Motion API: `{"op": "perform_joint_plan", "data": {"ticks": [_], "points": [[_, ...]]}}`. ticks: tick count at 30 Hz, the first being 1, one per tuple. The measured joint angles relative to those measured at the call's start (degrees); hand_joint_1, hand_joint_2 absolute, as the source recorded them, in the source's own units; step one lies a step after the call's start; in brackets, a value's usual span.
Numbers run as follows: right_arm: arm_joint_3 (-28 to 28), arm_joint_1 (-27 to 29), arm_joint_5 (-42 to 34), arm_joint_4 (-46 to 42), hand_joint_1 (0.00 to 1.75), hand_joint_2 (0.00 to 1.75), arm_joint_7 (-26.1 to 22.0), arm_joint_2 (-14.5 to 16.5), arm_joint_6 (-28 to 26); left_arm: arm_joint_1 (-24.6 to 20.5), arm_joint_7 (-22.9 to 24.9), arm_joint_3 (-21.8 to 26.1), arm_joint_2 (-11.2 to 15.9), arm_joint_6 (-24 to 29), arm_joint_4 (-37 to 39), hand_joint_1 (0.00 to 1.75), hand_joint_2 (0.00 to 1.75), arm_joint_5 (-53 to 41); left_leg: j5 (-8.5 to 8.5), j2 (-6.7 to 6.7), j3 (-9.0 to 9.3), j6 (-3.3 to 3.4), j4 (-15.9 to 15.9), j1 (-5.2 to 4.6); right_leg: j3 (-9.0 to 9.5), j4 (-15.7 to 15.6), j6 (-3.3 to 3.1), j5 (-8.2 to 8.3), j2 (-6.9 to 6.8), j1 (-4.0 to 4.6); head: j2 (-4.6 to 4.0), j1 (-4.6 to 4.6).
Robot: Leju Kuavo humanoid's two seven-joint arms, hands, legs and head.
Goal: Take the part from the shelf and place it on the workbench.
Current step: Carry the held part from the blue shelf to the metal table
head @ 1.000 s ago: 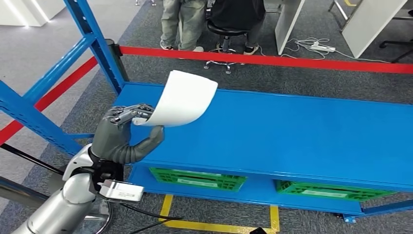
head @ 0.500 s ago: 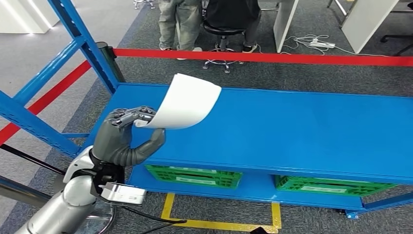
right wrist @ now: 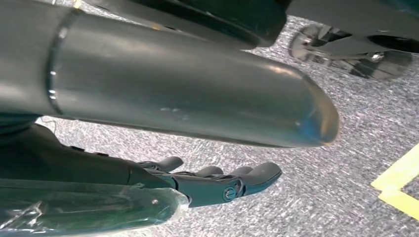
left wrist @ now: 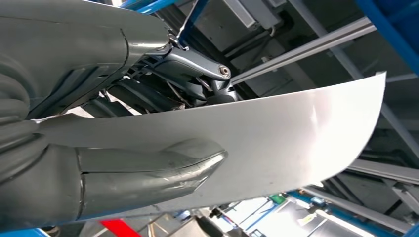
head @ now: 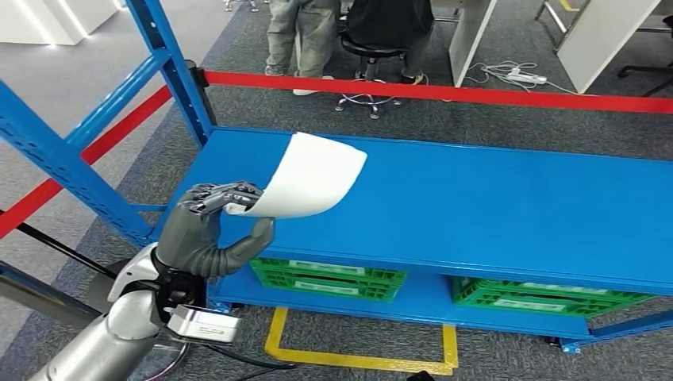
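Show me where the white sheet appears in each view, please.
Head view: the sheet curls up left of centre, above the blue shelf, held by the left hand.
Left wrist view: the sheet crosses the middle of the picture.
Right wrist view: not in it.
Shared landmark: the left hand gripping the sheet's edge.

Robot's left arm (head: 103,341): smooth silver tube w/ rounded white-and-silver wrist housing. Small white box camera (head: 202,324) clipped under the wrist, thin black cables trailing from it. Left hand (head: 208,232): matte dark grey, ribbed palm cover, thick grey thumb w/ a seam line across it; fingers darker, w/ bare silver metal links and a round screw head at one pivot. Right hand (right wrist: 197,185): black fingers, rounded tips, one small round screw on the side, glossy grey thumb; clear plastic wrap over the dark part beside them.
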Motion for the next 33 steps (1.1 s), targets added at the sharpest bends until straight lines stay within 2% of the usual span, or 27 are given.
{"op": "perform_joint_plan", "data": {"ticks": [1, 2, 3, 4, 6, 7, 8, 11, 12, 13, 14, 16, 17, 18, 19, 21, 22, 23, 24, 26, 28, 29, 31, 32, 33], "points": [[0.00, 0.03, 0.00, 0.00, 0.00, 0.00, -0.01, 0.00, -0.01, 0.12, -0.02, -0.13, 0.00, 0.05, 0.00, 1.75, 1.75, -0.12, 0.21, 0.02, -0.32, 0.15, 0.02, -0.08, -1.49, 3.80, 0.11, -1.81, 0.00, -0.01, 0.00, 0.03], [0.00, 0.08, 0.00, 0.00, 0.00, 0.00, -0.01, 0.00, -0.02, 0.27, -0.02, -0.26, 0.01, 0.08, 0.01, 1.75, 1.75, -0.25, 0.44, 0.03, -0.63, 0.22, 0.03, -0.18, -2.39, 6.36, 0.15, -2.76, 0.00, -0.01, 0.00, 0.02], [0.00, 0.12, 0.00, 0.00, 0.00, 0.00, -0.02, 0.00, -0.03, 0.41, -0.03, -0.34, 0.01, 0.12, 0.01, 1.75, 1.75, -0.32, 0.65, 0.03, -0.92, 0.21, 0.05, -0.27, -2.25, 6.80, 0.12, -2.63, 0.00, -0.01, 0.00, 0.03], [0.00, 0.13, 0.00, 0.00, 0.00, 0.00, -0.02, 0.00, -0.03, 0.51, -0.03, -0.39, 0.01, 0.14, 0.01, 1.75, 1.75, -0.37, 0.85, 0.02, -1.15, 0.15, 0.08, -0.33, -0.93, 4.98, -0.01, -1.54, 0.00, 0.00, 0.00, 0.02], [0.00, 0.02, 0.00, 0.00, 0.00, 0.00, -0.03, -0.01, -0.04, 0.58, -0.03, -0.43, 0.01, 0.21, 0.00, 1.75, 1.75, -0.48, 1.18, 0.00, -1.47, -0.15, 0.15, -0.49, 3.87, -2.92, -0.42, 1.34, 0.01, 0.06, 0.00, 0.03], [0.00, -0.08, 0.00, 0.00, 0.00, 0.00, -0.05, -0.01, -0.05, 0.57, -0.03, -0.44, 0.01, 0.22, -0.01, 1.75, 1.75, -0.53, 1.33, 0.00, -1.62, -0.36, 0.23, -0.61, 5.95, -6.39, -0.68, 2.24, 0.06, 0.13, 0.00, -0.01], [0.00, -0.16, 0.00, 0.00, 0.00, 0.00, -0.08, -0.01, -0.07, 0.55, -0.04, -0.47, 0.01, 0.24, -0.01, 1.75, 1.75, -0.58, 1.51, 0.00, -1.78, -0.63, 0.30, -0.72, 7.19, -8.57, -0.92, 2.65, 0.10, 0.19, 0.00, -0.04], [0.00, 0.04, -0.01, 0.01, 0.00, 0.00, -0.13, 0.00, -0.14, 0.64, -0.10, -0.59, 0.02, 0.34, -0.02, 1.75, 1.75, -0.66, 1.99, 0.00, -2.19, -1.59, 0.40, -0.66, 7.39, -9.46, -1.82, 3.20, 0.13, 0.33, 0.00, -0.08], [0.00, 0.15, -0.02, 0.01, 0.00, 0.00, -0.12, 0.00, -0.19, 0.73, -0.15, -0.61, 0.03, 0.46, -0.02, 1.75, 1.75, -0.68, 1.48, 0.00, -2.42, -1.92, 0.81, -0.57, 7.26, -9.56, -2.18, 3.53, 0.06, 0.28, 0.00, -0.10], [0.00, 0.19, -0.02, 0.02, 0.00, 0.00, -0.12, 0.00, -0.25, 0.85, -0.22, -0.63, 0.04, 0.62, -0.02, 1.75, 1.75, -0.71, 0.24, 0.00, -2.92, -2.23, 2.05, -0.50, 7.08, -9.69, -2.56, 3.88, -0.01, 0.20, 0.00, -0.18], [0.00, 0.17, -0.02, 0.02, 0.00, 0.00, -0.13, 0.01, -0.32, 1.00, -0.32, -0.67, 0.07, 0.81, -0.02, 1.75, 1.75, -0.75, -1.69, 0.00, -3.81, -2.50, 4.36, -0.43, 6.83, -9.79, -2.87, 4.22, -0.09, 0.12, 0.00, -0.25], [0.00, 0.14, -0.02, 0.02, 0.00, 0.00, -0.15, 0.01, -0.38, 1.42, -0.48, -0.80, 0.10, 1.08, -0.02, 1.75, 1.75, -0.82, -6.10, 0.00, -6.27, -2.90, 11.35, -0.32, 6.13, -9.76, -3.14, 4.69, -0.12, 0.18, 0.00, -0.40], [-0.01, 0.18, -0.02, 0.02, 0.00, 0.00, -0.16, 0.01, -0.41, 1.69, -0.55, -0.87, 0.13, 1.22, -0.02, 1.75, 1.75, -0.83, -7.40, 0.00, -7.12, -2.98, 14.24, -0.29, 5.75, -9.73, -3.15, 4.93, -0.13, 0.22, 0.00, -0.40], [-0.01, 0.23, -0.02, 0.02, 0.00, 0.00, -0.17, 0.01, -0.43, 1.94, -0.61, -0.96, 0.15, 1.36, -0.02, 1.75, 1.75, -0.88, -7.70, 0.00, -7.19, -2.98, 15.51, -0.27, 5.39, -9.68, -3.12, 5.15, -0.14, 0.25, 0.00, -0.40], [-0.01, 0.28, -0.02, 0.02, 0.00, 0.00, -0.20, 0.01, -0.45, 2.11, -0.67, -1.05, 0.16, 1.49, -0.02, 1.75, 1.75, -0.92, -6.89, 0.00, -6.12, -2.90, 14.53, -0.27, 5.08, -9.61, -3.05, 5.37, -0.13, 0.28, 0.00, -0.40], [-0.01, 0.30, -0.02, 0.02, 0.00, 0.00, -0.30, 0.03, -0.47, 2.21, -0.79, -1.23, 0.16, 1.69, -0.02, 1.75, 1.75, -1.01, -3.83, 0.00, -1.58, -2.45, 7.65, -0.32, 4.71, -9.47, -2.83, 5.68, -0.10, 0.32, 0.00, -0.40], [-0.01, 0.27, -0.02, 0.02, 0.00, 0.00, -0.35, 0.04, -0.49, 2.18, -0.83, -1.31, 0.14, 1.73, -0.02, 1.75, 1.75, -1.02, -2.79, 0.00, 0.62, -2.18, 3.94, -0.38, 4.55, -9.33, -2.67, 5.79, -0.08, 0.43, 0.00, -0.39], [-0.01, 0.22, -0.02, 0.02, 0.00, 0.00, -0.39, 0.05, -0.50, 2.16, -0.86, -1.36, 0.12, 1.77, -0.03, 1.75, 1.75, -1.03, -2.34, 0.00, 1.99, -1.90, 1.42, -0.46, 4.34, -9.22, -2.41, 5.96, -0.09, 0.51, 0.00, -0.38], [-0.01, 0.18, -0.02, 0.02, 0.00, 0.00, -0.42, 0.07, -0.52, 2.18, -0.87, -1.41, 0.09, 1.80, -0.04, 1.75, 1.75, -1.05, -2.34, -0.03, 2.52, -1.62, 0.14, -0.56, 4.10, -9.15, -2.11, 6.16, -0.11, 0.55, 0.00, -0.34], [0.00, 0.13, -0.02, 0.02, 0.00, 0.00, -0.49, 0.07, -0.54, 2.28, -0.88, -1.48, 0.05, 1.87, -0.06, 1.75, 1.75, -1.16, -2.09, -0.07, 2.31, -1.02, -0.32, -0.66, 3.70, -9.15, -1.37, 6.62, -0.17, 0.50, 0.00, -0.33], [0.00, 0.14, -0.04, 0.02, 0.00, 0.00, -0.74, 0.07, -0.63, 2.31, -0.88, -1.58, 0.01, 2.02, -0.06, 1.75, 1.75, -1.32, -1.39, 0.00, 2.01, -0.28, -0.65, -0.53, 2.84, -8.00, -0.76, 5.54, -0.10, 0.37, 0.00, -0.25], [-0.01, 0.14, -0.10, 0.02, 0.00, 0.00, -0.96, 0.07, -0.73, 2.28, -0.88, -1.64, -0.01, 2.13, -0.06, 1.75, 1.75, -1.37, -1.01, 0.07, 1.77, 0.07, -0.81, -0.43, 1.86, -5.89, -0.51, 3.90, -0.06, 0.31, 0.00, -0.13], [-0.02, 0.15, -0.29, 0.02, 0.00, 0.00, -1.44, 0.07, -1.00, 2.28, -0.88, -1.73, -0.02, 2.33, -0.06, 1.75, 1.75, -1.43, -0.44, 0.15, 1.04, 0.46, -0.79, -0.50, -0.96, 1.25, -0.12, -0.52, -0.03, 0.15, 0.00, 0.08], [-0.04, 0.16, -0.40, 0.02, 0.00, 0.00, -1.63, 0.07, -1.12, 2.32, -0.88, -1.77, -0.02, 2.39, -0.06, 1.75, 1.75, -1.47, -0.15, 0.17, 0.63, 0.53, -0.78, -0.56, -2.20, 4.74, 0.03, -2.16, -0.04, 0.08, 0.00, 0.09], [-0.10, 0.18, -0.53, 0.02, 0.00, 0.00, -1.85, 0.07, -1.21, 2.37, -0.88, -1.80, -0.02, 2.45, -0.06, 1.75, 1.75, -1.51, 0.13, 0.17, 0.24, 0.52, -0.76, -0.61, -2.67, 6.70, 0.13, -2.84, -0.04, 0.04, 0.00, 0.08]]}}
